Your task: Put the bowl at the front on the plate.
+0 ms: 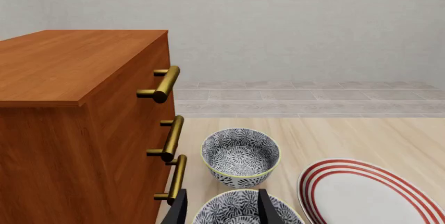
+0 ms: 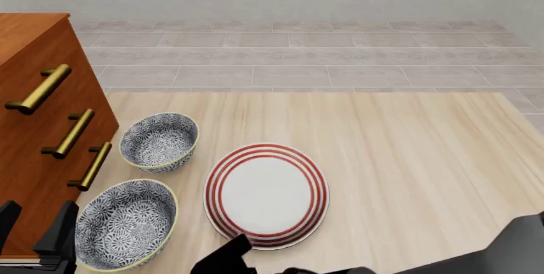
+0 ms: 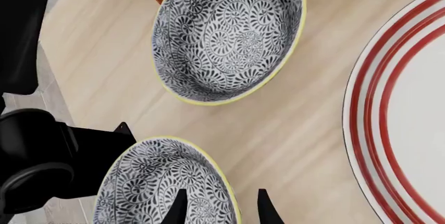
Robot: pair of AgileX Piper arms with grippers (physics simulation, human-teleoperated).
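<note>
The right gripper (image 3: 219, 208) is straddling the rim of the bowl (image 3: 163, 187) beside the plate (image 3: 403, 109), fingers apart. The left gripper (image 1: 221, 208) is hovering open. The bowl is looking rigid, glossy and breakable, so its rim is probably the best hold.

Front cam high; wrist cams close

Two black robot arms sit low at the near edge of the table. The left gripper (image 2: 34, 223) is at the near left corner, its two dark fingers upright and parted with a clear gap between them. The right arm comes in from the lower right and stretches leftward along the near edge. In its wrist view, the right gripper (image 3: 220, 207) shows two slim fingertips spread apart, one on each side of a bowl's (image 3: 163, 185) rim.
</note>
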